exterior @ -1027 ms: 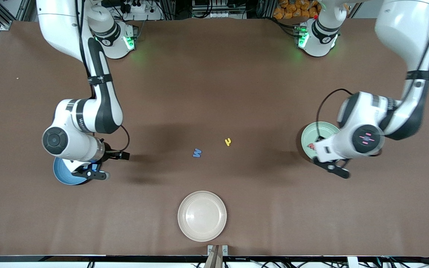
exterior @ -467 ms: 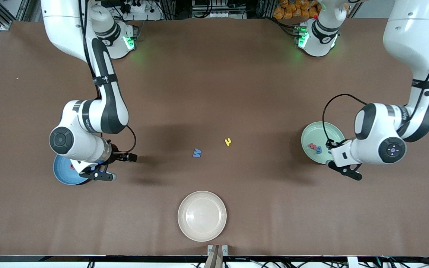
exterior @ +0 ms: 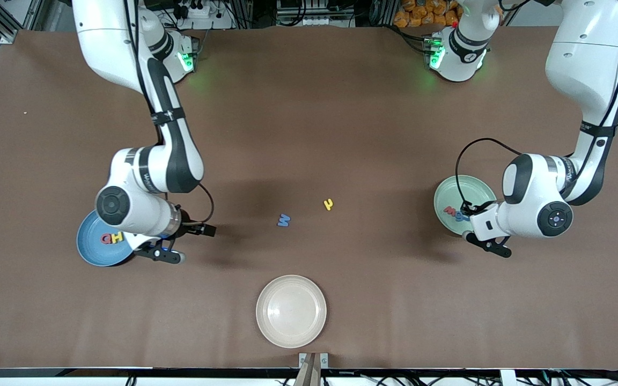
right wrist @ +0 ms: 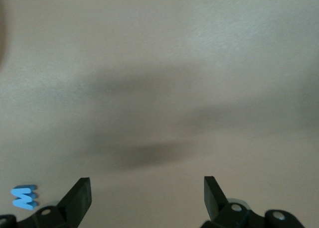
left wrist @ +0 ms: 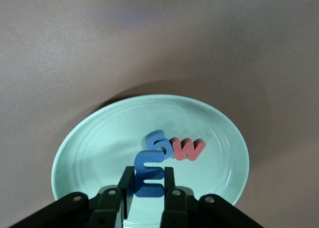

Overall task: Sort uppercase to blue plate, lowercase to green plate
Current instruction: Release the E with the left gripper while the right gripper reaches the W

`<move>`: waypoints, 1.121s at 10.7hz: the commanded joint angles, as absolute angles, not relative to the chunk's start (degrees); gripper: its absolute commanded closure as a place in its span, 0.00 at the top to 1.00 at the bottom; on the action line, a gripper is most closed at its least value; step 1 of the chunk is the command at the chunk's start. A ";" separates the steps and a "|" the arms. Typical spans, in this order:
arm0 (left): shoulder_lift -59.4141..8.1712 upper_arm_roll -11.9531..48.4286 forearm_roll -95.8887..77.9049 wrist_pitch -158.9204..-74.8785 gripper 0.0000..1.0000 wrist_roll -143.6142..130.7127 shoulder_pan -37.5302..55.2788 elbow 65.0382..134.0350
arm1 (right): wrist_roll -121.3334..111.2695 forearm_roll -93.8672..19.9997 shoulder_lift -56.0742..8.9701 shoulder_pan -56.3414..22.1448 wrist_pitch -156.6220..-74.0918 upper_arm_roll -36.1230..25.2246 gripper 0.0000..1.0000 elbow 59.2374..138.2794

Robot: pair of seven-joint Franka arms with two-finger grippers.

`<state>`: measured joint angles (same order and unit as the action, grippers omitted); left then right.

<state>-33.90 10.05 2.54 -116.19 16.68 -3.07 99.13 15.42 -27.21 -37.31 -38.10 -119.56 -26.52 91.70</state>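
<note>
1. Since the earlier frame, the right gripper (exterior: 167,255) has moved off the sky-blue plastic plate (exterior: 88,251), uncovering a red foam letter (exterior: 107,238) and a yellow foam H (exterior: 117,237).
2. Its jaws stand wide apart and empty over bare table beside that plate.
3. The left gripper (left wrist: 147,192) clamps a blue foam E-like letter (left wrist: 149,174) between its fingers, above the pale mint-green plastic plate (left wrist: 89,143).

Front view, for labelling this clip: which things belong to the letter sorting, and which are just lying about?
Job: blue plate with red Q, yellow H; green plate with red m-like letter; blue M and yellow hooked letter on the table; blue E-like letter in the left tool over the green plate; open right tool beside the blue plate.
Lying about: cream plate, nearest the front camera.
</note>
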 commanded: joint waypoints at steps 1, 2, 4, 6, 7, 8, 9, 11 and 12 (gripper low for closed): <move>-32.70 9.40 0.79 -116.54 0.42 17.67 -3.16 99.67 | 20.37 -28.04 -39.11 -38.06 -123.55 -23.66 1.00 90.09; -32.26 9.40 0.79 -116.37 0.51 17.40 -3.08 99.41 | 22.65 -27.78 -39.98 -38.06 -124.62 -22.69 1.00 89.91; -31.29 9.32 0.79 -116.19 0.63 17.14 -2.99 98.88 | 26.09 -27.77 -42.70 -39.19 -125.24 -21.89 1.00 86.24; -29.80 8.88 0.97 -115.93 0.68 17.05 -2.64 96.96 | 30.21 -27.51 -47.00 -41.12 -125.51 -21.97 1.00 81.32; -29.19 8.27 1.05 -114.80 0.68 17.05 -2.55 95.73 | 32.06 -27.51 -48.67 -41.74 -125.94 -21.97 1.00 79.56; -28.83 7.83 1.05 -113.83 0.75 17.05 -2.46 94.32 | 32.60 -27.51 -49.65 -42.18 -126.30 -21.97 1.00 78.58; -28.74 7.74 1.05 -112.69 0.83 17.05 -2.46 93.09 | 32.69 -27.60 -50.35 -42.62 -126.91 -21.89 1.00 78.31; -27.86 5.99 1.05 -110.40 0.84 16.88 -1.24 90.72 | 34.70 -27.77 -51.58 -44.37 -128.67 -21.80 1.00 77.87; -27.60 5.80 1.05 -108.91 0.83 16.79 -1.14 89.57 | 35.93 -27.77 -52.90 -45.34 -128.67 -21.80 1.00 76.74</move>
<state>-28.64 7.38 2.46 -111.60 16.67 -2.48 91.20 33.11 -27.20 -50.31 -43.82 -128.55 -21.40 79.82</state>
